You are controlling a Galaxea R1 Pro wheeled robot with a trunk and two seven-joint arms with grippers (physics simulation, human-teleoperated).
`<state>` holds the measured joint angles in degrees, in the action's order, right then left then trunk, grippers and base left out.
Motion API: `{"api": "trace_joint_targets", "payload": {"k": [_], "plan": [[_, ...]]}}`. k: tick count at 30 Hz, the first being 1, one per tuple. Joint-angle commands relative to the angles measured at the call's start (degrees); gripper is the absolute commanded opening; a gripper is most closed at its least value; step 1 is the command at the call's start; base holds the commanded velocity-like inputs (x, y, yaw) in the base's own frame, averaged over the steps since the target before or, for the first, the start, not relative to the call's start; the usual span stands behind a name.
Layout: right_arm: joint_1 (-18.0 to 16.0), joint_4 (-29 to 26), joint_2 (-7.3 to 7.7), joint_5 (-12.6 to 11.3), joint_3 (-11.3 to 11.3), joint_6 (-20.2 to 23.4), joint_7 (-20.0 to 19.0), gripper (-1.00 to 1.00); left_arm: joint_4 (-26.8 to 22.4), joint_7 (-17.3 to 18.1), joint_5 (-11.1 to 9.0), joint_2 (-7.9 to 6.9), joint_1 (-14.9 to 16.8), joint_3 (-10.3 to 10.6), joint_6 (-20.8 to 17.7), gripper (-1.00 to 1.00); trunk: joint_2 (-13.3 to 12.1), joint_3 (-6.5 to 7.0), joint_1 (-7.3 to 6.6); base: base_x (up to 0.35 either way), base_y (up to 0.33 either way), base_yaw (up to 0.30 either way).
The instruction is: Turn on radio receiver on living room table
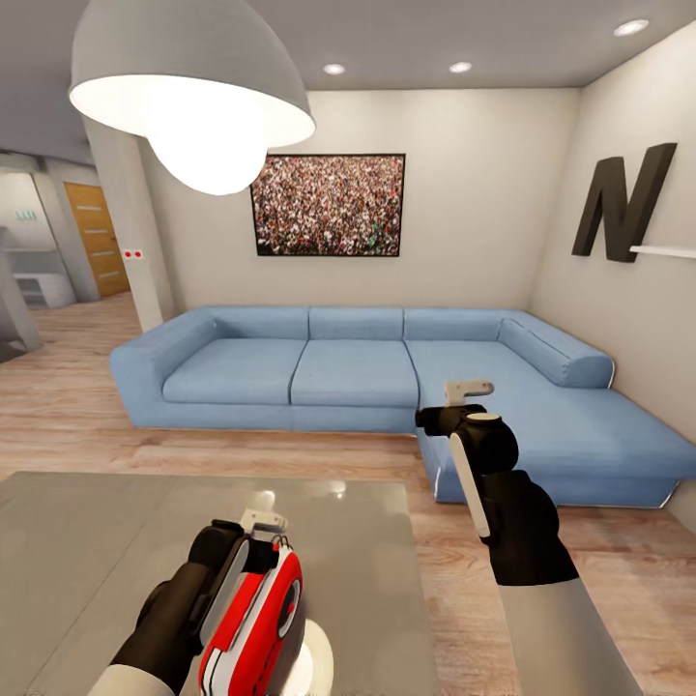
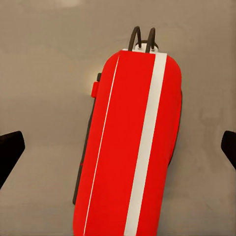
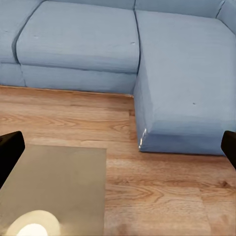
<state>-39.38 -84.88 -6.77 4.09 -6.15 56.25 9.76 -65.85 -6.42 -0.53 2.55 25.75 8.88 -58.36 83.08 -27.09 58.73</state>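
The radio receiver (image 1: 253,623) stands on its edge near the front of the glossy grey table (image 1: 97,541), its red front and round dial facing right. In the left wrist view the radio (image 2: 130,147) shows as a red edge with a white stripe, its thin wire handle (image 2: 142,39) at the far end. My left gripper (image 2: 119,150) is open, one dark finger (image 2: 10,152) on each side of the radio and well apart from it. My right gripper (image 3: 118,147) is open and holds nothing, raised over the table's far right corner (image 3: 59,182) and the wood floor.
A blue L-shaped sofa (image 1: 367,367) runs along the back wall and down the right side, with light wood floor (image 1: 464,541) between it and the table. A big white pendant lamp (image 1: 193,87) hangs close at the upper left. A hallway with a wooden door (image 1: 97,237) opens at the left.
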Motion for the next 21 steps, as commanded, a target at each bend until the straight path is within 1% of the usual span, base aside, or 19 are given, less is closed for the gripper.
{"api": "trace_joint_targets", "payload": {"k": [1, 21], "plan": [[0.0, 0.0, 0.0, 0.0, 0.0, 0.0, 0.0, 1.0, 0.0, 0.0, 0.0, 0.0, 0.0, 0.0, 0.0, 1.0, 0.0, -0.09, 0.0, 0.0, 0.0, 0.0], [0.0, 0.0, 0.0, 0.0, 0.0, 0.0, 0.0, 1.0, 0.1, 0.0, 0.0, 0.0, 0.0, 0.0, 0.0, 1.0, 0.0, -1.91, 0.0, 0.0, 0.0, 0.0]]}}
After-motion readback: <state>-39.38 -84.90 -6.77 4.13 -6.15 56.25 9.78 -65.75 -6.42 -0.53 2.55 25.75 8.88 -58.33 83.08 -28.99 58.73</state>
